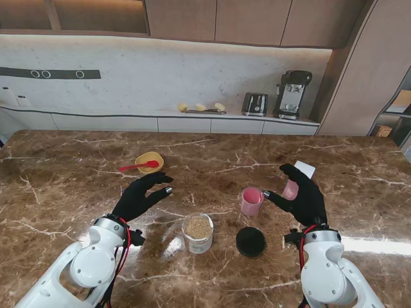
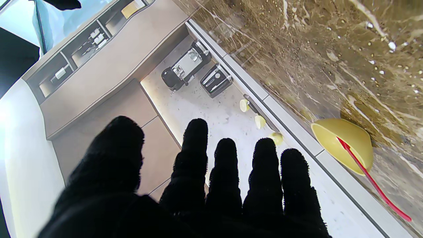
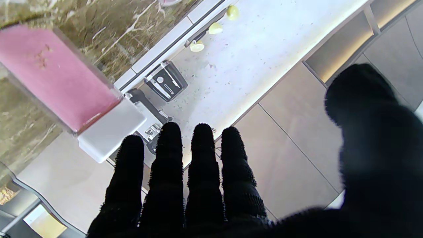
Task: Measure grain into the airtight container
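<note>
Place: a home-style kitchen, modern and tidy.
Work surface (image 1: 212, 160): a broad island top of brown marble with pale veins, polished enough to throw back the ceiling light.
Back counter (image 1: 128, 117): a long pale worktop along the far wall, with flat drawer fronts beneath.
Appliances: a black and silver espresso machine (image 1: 293, 94) stands beside a two-slot toaster (image 1: 254, 104) at the counter's right end.
Food: a few yellowish pieces (image 1: 201, 107) lie by a dark board on the counter.
Cabinets (image 1: 212, 19): wood-fronted wall units overhead, with a light strip under them washing the speckled grey splashback (image 1: 160, 70).
Side wall: tall wood panelling with open shelves (image 1: 395, 115) at the right.
</note>
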Controlling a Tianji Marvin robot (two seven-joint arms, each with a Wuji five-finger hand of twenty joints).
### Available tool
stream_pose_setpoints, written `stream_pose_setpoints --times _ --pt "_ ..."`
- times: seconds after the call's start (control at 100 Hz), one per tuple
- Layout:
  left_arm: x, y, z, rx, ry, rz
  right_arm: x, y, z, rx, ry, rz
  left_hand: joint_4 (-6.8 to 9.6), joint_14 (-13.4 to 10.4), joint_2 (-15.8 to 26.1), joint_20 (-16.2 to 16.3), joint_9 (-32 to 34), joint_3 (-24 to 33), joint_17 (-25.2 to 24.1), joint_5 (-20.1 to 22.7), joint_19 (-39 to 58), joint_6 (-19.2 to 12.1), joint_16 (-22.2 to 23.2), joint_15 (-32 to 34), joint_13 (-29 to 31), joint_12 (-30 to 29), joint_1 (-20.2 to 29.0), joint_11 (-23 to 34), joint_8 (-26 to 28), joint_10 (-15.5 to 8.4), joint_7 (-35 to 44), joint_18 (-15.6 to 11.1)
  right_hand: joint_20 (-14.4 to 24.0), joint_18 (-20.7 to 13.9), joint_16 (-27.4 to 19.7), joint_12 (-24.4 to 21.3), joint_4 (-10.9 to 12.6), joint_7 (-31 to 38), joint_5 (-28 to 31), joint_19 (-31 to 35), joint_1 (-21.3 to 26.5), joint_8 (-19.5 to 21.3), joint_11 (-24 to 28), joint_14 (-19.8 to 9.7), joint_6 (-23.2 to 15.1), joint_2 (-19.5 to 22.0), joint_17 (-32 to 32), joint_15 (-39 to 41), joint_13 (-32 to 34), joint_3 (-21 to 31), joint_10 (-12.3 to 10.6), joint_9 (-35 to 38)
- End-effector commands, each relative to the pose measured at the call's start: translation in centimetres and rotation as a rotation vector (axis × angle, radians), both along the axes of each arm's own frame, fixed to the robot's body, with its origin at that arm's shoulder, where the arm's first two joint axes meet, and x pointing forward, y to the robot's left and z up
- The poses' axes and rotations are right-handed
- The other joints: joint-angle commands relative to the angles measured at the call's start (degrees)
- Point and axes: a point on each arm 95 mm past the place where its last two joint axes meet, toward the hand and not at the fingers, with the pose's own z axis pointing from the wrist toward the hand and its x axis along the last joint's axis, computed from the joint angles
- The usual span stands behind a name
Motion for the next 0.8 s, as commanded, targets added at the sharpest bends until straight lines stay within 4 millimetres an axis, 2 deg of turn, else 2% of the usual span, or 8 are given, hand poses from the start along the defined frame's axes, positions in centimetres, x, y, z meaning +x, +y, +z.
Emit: stream_pose_setpoints --times 0.0,0.03,0.13,0.38,0.46,0.5,0.62,0.79 --pt "-0.1 -0.1 -0.7 -0.007 0.02 -0.009 0.9 -0.7 1.3 -0.036 -0.005 0.002 2.55 -3.25 -1.78 -0.96 -2.47 6.86 -0.48 -1.58 -0.84 -1.26 -0.93 -1.68 -1.84 -0.89 -3.18 -0.81 -1.36 -2.06 -1.41 -3.52 -1.89 -2.38 -2.38 -1.53 2.2 -2.0 1.13 -1.83 0.28 -2.0 -1.68 -0.6 0.43 -0.94 0.3 -2.02 -0.42 -0.38 0.23 1.62" --pt "0.0 -0.1 -0.8 -0.012 0.023 -0.01 1.1 -1.0 1.6 -0.053 -0.002 0.004 3.42 -3.34 -2.57 -0.95 -2.55 11.41 -0.57 -1.77 -0.82 -1.31 -1.03 -1.79 -2.01 -0.92 -4.83 -0.86 -1.34 -2.09 -1.23 -3.54 -2.17 -2.63 -2.63 -1.75 2.22 -2.21 0.97 -1.98 0.34 -2.35 -1.95 -0.62 0.51 -0.98 0.28 -2.37 -0.52 -0.37 0.17 1.64" --pt "0.1 0.0 -1.1 -0.021 0.036 -0.019 1.9 -1.9 2.7 -0.109 0.006 0.011 4.7 -3.68 -3.71 -1.26 -3.29 18.06 -0.91 -2.44 -1.44 -1.58 -1.34 -2.19 -2.74 -1.08 -6.17 -1.14 -1.43 -2.37 -1.46 -3.66 -3.76 -3.17 -3.99 -2.83 2.29 -3.08 0.78 -2.94 0.67 -4.07 -3.2 -0.81 0.76 -1.07 0.11 -4.16 -0.76 -0.34 0.28 1.58" --pt "0.5 0.3 -1.6 -0.039 0.055 -0.028 4.1 -4.4 5.2 -0.268 0.067 0.014 6.24 -3.93 -7.8 -1.37 -3.54 32.57 -1.05 -2.03 -1.66 -2.27 -1.52 -2.44 -3.04 -1.19 -5.86 -1.28 -0.6 -2.44 -0.52 -3.43 -5.37 -2.92 -5.8 -4.76 2.19 -5.31 -0.75 -3.79 4.47 -7.06 -6.0 -1.4 1.25 -1.81 -1.01 -6.66 -2.6 -0.49 0.19 -0.38" --pt "0.6 0.3 -1.7 -0.032 0.062 -0.027 4.8 -5.3 5.7 -0.34 0.132 0.021 5.39 -4.24 -9.47 -1.54 -4.04 35.54 -1.26 -2.65 -2.02 -2.25 -1.58 -2.61 -3.45 -1.19 -5.29 -1.31 -0.46 -2.62 -0.42 -3.33 -5.64 -2.09 -6.6 -6.52 1.69 -7.34 -2.74 -3.99 5.4 -8.94 -8.7 -0.82 2.15 -1.7 -1.91 -7.95 -4.89 -1.32 0.52 -4.03" --pt "0.7 0.3 -1.8 -0.034 0.063 -0.023 5.2 -5.7 5.9 -0.379 0.164 0.028 4.33 -4.1 -10.07 -1.51 -4.01 37.27 -1.14 -2.72 -1.96 -2.26 -1.54 -2.55 -3.31 -1.12 -5.64 -1.14 -0.42 -2.56 -0.18 -3.26 -5.75 -1.88 -6.85 -6.88 1.65 -8.01 -3.94 -4.27 5.68 -9.35 -9.41 0.0 2.9 -1.8 -2.56 -8.53 -6.27 -1.41 1.09 -5.54" --pt "0.7 0.2 -2.1 -0.043 0.068 -0.018 6.5 -6.7 6.1 -0.472 0.235 0.04 3.87 -4.16 -10.96 -1.55 -4.32 37.7 -1.32 -3.22 -2.07 -2.35 -1.6 -2.71 -3.69 -1.2 -5.29 -1.32 -0.57 -2.64 -0.4 -3.07 -6.0 -1.28 -7.58 -7.65 1.31 -10.09 -7.48 -5.06 5.17 -10.46 -11.16 1.64 4.1 -1.44 -3.63 -10.15 -10.07 -2.03 2.35 -10.42" --pt "0.7 0.2 -2.1 -0.044 0.075 -0.025 8.2 -7.7 5.7 -0.502 0.386 0.068 3.0 -4.28 -10.81 -1.63 -4.56 37.4 -1.48 -3.51 -2.25 -2.37 -1.67 -2.81 -3.78 -1.28 -5.96 -1.47 -0.71 -2.66 -0.55 -2.86 -6.37 -0.2 -8.94 -8.67 1.2 -13.32 -14.21 -6.18 3.04 -11.44 -13.14 4.03 6.34 -0.36 -4.8 -12.31 -14.5 -2.67 4.46 -17.28"
